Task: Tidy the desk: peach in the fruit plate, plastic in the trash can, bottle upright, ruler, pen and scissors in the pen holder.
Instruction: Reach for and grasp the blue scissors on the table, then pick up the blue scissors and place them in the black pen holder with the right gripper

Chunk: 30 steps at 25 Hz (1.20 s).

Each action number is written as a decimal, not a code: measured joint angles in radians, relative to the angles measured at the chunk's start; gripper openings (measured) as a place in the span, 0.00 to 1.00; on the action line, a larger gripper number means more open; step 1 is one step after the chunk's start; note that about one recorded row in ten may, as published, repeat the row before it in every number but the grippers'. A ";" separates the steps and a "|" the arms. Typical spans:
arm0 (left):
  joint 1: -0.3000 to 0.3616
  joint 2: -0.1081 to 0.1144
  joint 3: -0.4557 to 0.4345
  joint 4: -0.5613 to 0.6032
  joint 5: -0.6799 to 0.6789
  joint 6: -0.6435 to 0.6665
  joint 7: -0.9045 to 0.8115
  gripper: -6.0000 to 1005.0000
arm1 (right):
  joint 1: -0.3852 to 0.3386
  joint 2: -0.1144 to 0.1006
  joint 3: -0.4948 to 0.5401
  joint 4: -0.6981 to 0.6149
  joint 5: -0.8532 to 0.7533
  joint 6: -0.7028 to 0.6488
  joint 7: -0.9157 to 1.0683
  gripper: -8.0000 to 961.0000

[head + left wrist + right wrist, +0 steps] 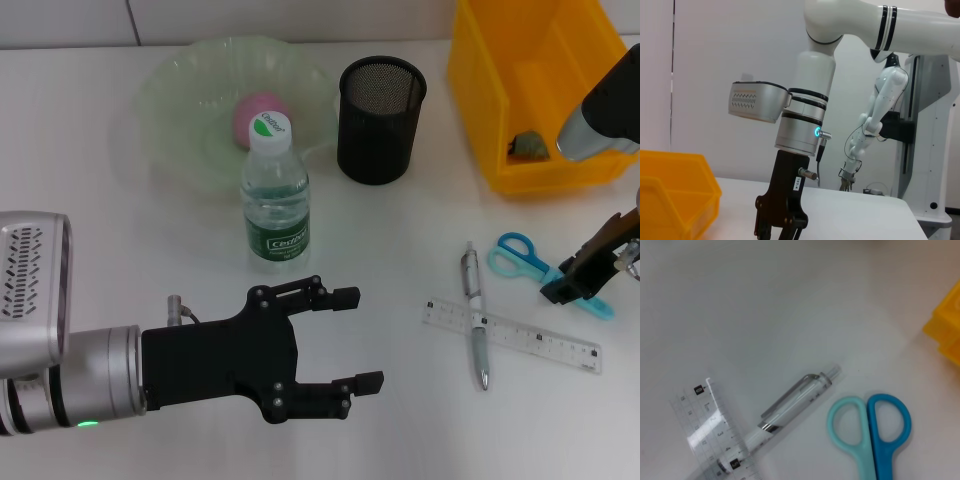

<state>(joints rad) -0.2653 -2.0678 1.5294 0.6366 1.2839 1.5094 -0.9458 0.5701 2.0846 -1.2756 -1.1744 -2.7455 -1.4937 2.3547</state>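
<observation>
A pink peach [256,116] lies in the green fruit plate [190,90]. The water bottle [275,200] stands upright in front of the plate. A black mesh pen holder [380,120] stands to its right. The pen [476,318] lies across the clear ruler [520,338], with the blue scissors [528,262] beside them. The right wrist view shows the pen [790,402], ruler [715,435] and scissors [870,425]. Crumpled plastic [528,147] lies in the yellow bin [480,90]. My left gripper [358,338] is open and empty, below the bottle. My right gripper [572,285] hangs over the scissors' blades.
The yellow bin stands at the back right, close behind my right arm. It also shows in the left wrist view [675,195], beside my right gripper [782,227]. Bare white table lies between my left gripper and the pen.
</observation>
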 joint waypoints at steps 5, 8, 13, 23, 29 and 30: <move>0.000 0.000 0.000 0.000 0.000 0.000 -0.001 0.81 | 0.000 0.000 -0.001 0.002 -0.001 0.002 0.000 0.41; 0.000 0.000 -0.001 0.000 0.000 0.001 -0.001 0.81 | 0.000 -0.001 -0.001 0.001 -0.001 0.003 0.000 0.35; 0.000 0.000 0.000 0.000 0.000 0.001 -0.001 0.81 | 0.000 -0.002 0.001 0.010 0.002 0.014 -0.005 0.23; -0.002 0.000 0.000 0.007 0.000 0.009 -0.008 0.81 | -0.044 -0.007 0.097 -0.187 0.115 -0.096 -0.017 0.22; -0.003 0.000 -0.002 0.006 0.000 0.012 -0.008 0.81 | -0.070 -0.007 0.319 -0.322 0.324 -0.177 -0.087 0.22; -0.003 0.000 -0.002 0.005 0.000 0.013 -0.008 0.81 | -0.070 -0.007 0.319 -0.322 0.324 -0.177 -0.087 0.22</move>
<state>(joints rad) -0.2682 -2.0677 1.5269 0.6414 1.2839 1.5221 -0.9536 0.5005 2.0776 -0.9561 -1.4967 -2.4213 -1.6705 2.2681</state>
